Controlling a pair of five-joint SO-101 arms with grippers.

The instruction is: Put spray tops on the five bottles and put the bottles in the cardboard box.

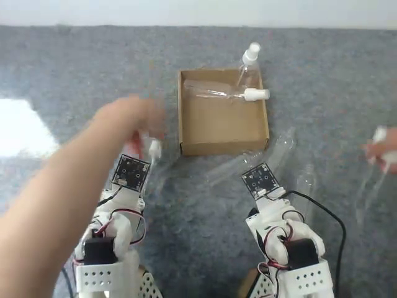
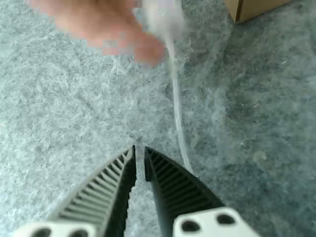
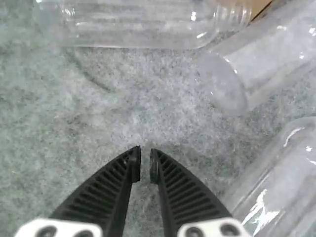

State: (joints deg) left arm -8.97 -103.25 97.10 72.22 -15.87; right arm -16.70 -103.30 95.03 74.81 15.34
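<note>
The cardboard box (image 1: 186, 115) lies open at the table's middle, with one clear bottle (image 1: 214, 92) lying in it, a white spray top (image 1: 256, 94) on it. A second topped bottle (image 1: 249, 63) stands at the box's far right corner. Three topless clear bottles (image 1: 231, 166) (image 1: 282, 148) (image 1: 306, 181) lie around the right arm (image 1: 260, 179); the right wrist view shows them (image 3: 133, 22) (image 3: 256, 59) (image 3: 279, 182) ahead of my shut, empty right gripper (image 3: 144, 157). A person's hand (image 2: 98, 27) holds a spray top (image 2: 160, 15) with its tube (image 2: 177, 113) over my shut left gripper (image 2: 139, 154).
Grey carpet covers the table. The person's forearm (image 1: 56, 192) crosses above the left arm (image 1: 131, 172). Another hand (image 1: 384, 149) at the right edge holds white tops with their tubes hanging down. The box corner (image 2: 252, 7) lies beyond the left gripper.
</note>
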